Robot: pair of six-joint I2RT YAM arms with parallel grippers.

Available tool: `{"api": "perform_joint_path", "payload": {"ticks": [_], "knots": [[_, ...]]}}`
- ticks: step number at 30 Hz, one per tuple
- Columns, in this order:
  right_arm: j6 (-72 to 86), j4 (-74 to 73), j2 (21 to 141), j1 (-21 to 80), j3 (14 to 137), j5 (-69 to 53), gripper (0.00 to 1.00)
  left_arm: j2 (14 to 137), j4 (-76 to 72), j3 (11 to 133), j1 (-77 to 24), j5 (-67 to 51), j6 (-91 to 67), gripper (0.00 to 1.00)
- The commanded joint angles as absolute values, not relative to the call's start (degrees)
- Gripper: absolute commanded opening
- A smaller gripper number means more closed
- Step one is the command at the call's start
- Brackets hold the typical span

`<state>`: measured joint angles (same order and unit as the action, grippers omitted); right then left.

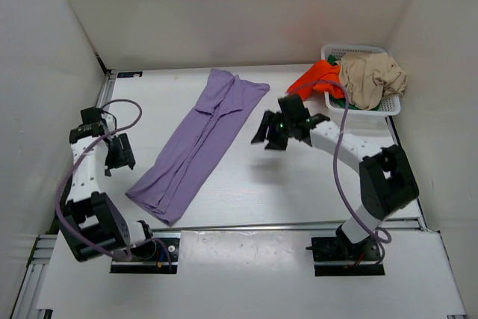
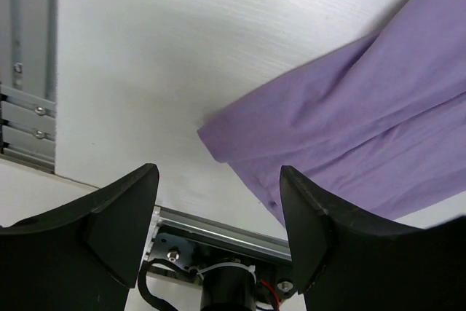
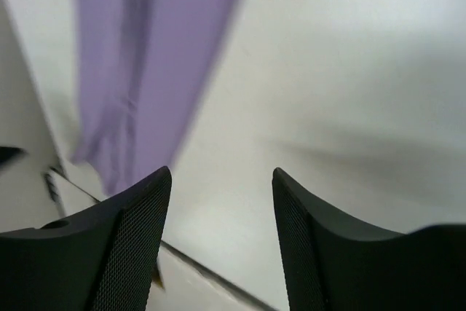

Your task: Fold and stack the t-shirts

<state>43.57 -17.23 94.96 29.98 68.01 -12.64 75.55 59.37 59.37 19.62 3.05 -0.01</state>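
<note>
The lavender t-shirt (image 1: 200,146) lies on the table (image 1: 299,184) as a long, narrow strip, slanting from far centre to near left. The beige t-shirt (image 1: 371,80), orange-red t-shirt (image 1: 315,78) and green t-shirt (image 1: 340,101) are heaped in the white basket (image 1: 357,48) at far right. The left gripper (image 2: 218,180) hovers by the strip's near corner and the right gripper (image 3: 222,176) beside its right edge. Both gape wide and hold nothing.

The black two-finger left hand (image 1: 118,156) is held at the left with fingers (image 2: 109,238) spread, nothing gripped; the black two-finger right hand (image 1: 267,138) is reached inward, likewise spread.
</note>
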Motion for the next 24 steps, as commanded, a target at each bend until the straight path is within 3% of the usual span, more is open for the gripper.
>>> {"api": "perform_joint_path", "payload": {"ticks": [1, 8, 16, 24], "knots": [[44.11, -15.73, 88.87, 33.21, 59.96, -11.87, 0.64, 70.68, 58.36, 58.54, 20.13, 3.87, 0.0, 0.78], [54.21, -9.24, 88.41, 46.74, 55.81, -14.06, 0.66, 59.62, 60.82, 60.82, 25.31, 12.2, 0.0, 0.8], [78.9, 7.37, 98.25, 61.33, 56.33, -12.84, 0.66, 44.48, 64.52, 59.42, 25.93, 24.07, 0.0, 0.99], [92.97, 0.71, 116.36, 71.8, 72.24, -10.82, 0.66, 43.68, 67.85, 62.93, 25.93, 21.11, 0.0, 0.99]]}}
